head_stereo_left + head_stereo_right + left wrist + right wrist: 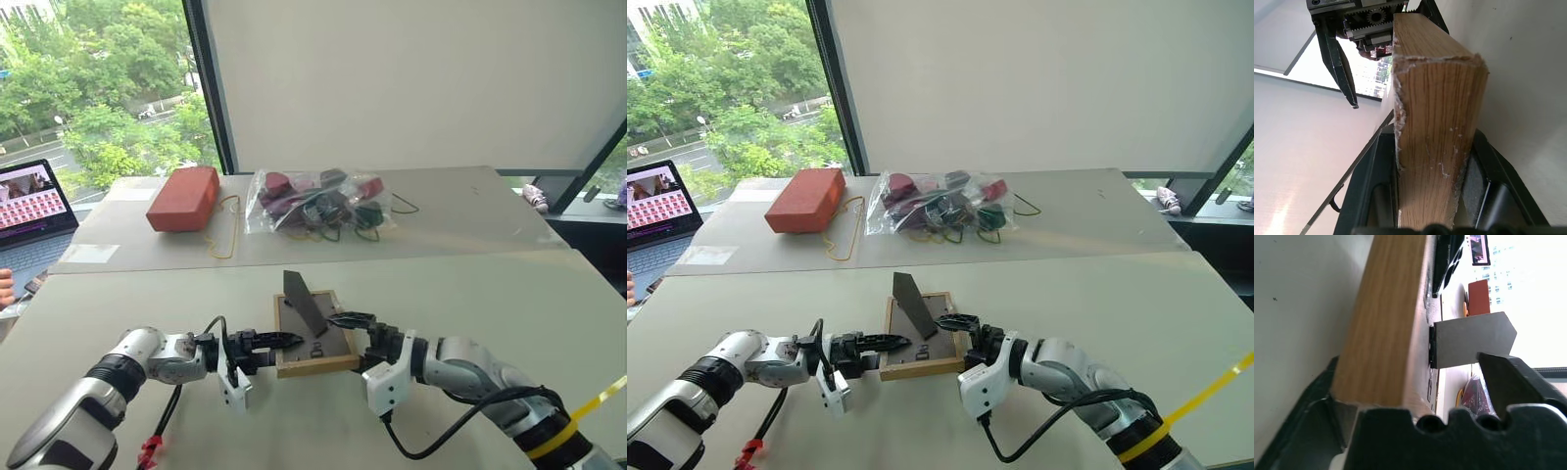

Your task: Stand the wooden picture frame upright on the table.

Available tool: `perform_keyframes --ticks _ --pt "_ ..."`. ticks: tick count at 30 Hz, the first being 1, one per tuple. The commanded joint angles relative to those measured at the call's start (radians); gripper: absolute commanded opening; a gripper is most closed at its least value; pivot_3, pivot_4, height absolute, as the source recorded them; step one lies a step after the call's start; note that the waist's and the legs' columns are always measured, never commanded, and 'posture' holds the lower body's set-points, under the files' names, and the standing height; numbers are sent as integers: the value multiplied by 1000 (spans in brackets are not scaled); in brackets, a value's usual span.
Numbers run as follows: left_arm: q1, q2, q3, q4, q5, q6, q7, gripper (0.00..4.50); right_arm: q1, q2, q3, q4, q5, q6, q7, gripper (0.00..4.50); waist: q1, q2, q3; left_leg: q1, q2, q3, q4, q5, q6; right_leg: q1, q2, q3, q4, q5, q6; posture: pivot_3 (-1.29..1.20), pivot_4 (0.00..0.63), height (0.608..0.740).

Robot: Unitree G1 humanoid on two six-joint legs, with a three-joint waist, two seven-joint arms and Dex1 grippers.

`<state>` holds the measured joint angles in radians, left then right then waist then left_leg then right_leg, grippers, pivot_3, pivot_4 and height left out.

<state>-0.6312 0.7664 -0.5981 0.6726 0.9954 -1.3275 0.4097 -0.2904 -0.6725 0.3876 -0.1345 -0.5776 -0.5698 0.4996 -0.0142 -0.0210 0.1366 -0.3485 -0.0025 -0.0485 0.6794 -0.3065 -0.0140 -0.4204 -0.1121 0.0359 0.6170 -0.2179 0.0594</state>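
From the head camera: the wooden picture frame (315,336) is lying back-up on the near table (509,313), with its fold-out stand (304,301) sticking up. The left gripper (290,340) comes in level from the left and is clamped on the frame's left edge. The right gripper (350,320) sits at the frame's right edge, fingers spread around it. On the far tabletop there's a red block (183,197) and a plastic bag of stuff (318,201), and a laptop (31,196) off to the left.

Left wrist cam: light wood edge wedged tight between the fingers (1374,186).

Right wrist cam: frame edge between the parted fingers (1518,382), one near the stand; can't tell if they're touching
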Motion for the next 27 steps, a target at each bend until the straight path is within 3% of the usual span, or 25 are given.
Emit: perform_keyframes --ticks 1,3,5,6,11,12,17,20,24,27 --pt "13 -2 1 25 -34 -13 -58 1169 -6 -3 -39 -9 5 -30 -37 2610 0 0 0 0 0 0 0 0 0 0 0 0 0 0 0 0 150 740" --pt "14 -7 8 32 -67 -22 -79 1169 -3 -2 -44 -20 8 -38 -39 1802 0 0 0 0 0 0 0 0 0 0 0 0 0 0 0 0 150 740" --pt "17 -13 21 25 -95 -22 -94 2150 -4 6 -48 -29 18 -25 -38 1355 0 0 0 0 0 0 0 0 0 0 0 0 0 0 0 0 150 740" --pt "17 -17 25 26 -114 -25 -106 2313 -5 7 -48 -29 18 -22 -36 1246 0 0 0 0 0 0 0 0 0 1 0 0 0 0 0 0 150 740" --pt "38 -24 66 33 -262 -4 -205 4296 -11 19 -79 -58 69 21 -19 1232 -1 0 0 0 0 0 0 0 0 0 0 0 0 0 0 0 150 740" --pt "49 -19 77 28 -314 10 -232 4472 -13 20 -89 -71 93 39 -5 1232 -2 0 0 0 0 0 0 0 0 0 0 0 0 0 0 0 150 740" --pt "203 51 189 -158 -705 196 -386 4472 -42 11 -186 -181 348 303 150 1232 -9 0 1 -1 1 -1 0 0 1 -1 0 0 1 0 0 0 150 740" --pt "365 79 262 -352 -872 389 -474 4472 -119 3 -276 -254 550 587 249 1232 -9 1 2 -2 1 -2 0 -1 1 -2 0 0 7 0 0 0 150 740" --pt "577 56 319 -537 -885 545 -531 4472 -323 -9 -401 -309 931 1301 318 1232 -15 4 4 -3 1 -2 0 -1 2 -2 0 0 7 0 0 0 150 740" --pt "646 19 353 -622 -858 605 -559 4472 -453 -26 -471 -290 1124 1658 330 1232 -4 4 4 -3 2 -4 0 -1 3 -3 0 -2 7 0 -2 0 150 740"
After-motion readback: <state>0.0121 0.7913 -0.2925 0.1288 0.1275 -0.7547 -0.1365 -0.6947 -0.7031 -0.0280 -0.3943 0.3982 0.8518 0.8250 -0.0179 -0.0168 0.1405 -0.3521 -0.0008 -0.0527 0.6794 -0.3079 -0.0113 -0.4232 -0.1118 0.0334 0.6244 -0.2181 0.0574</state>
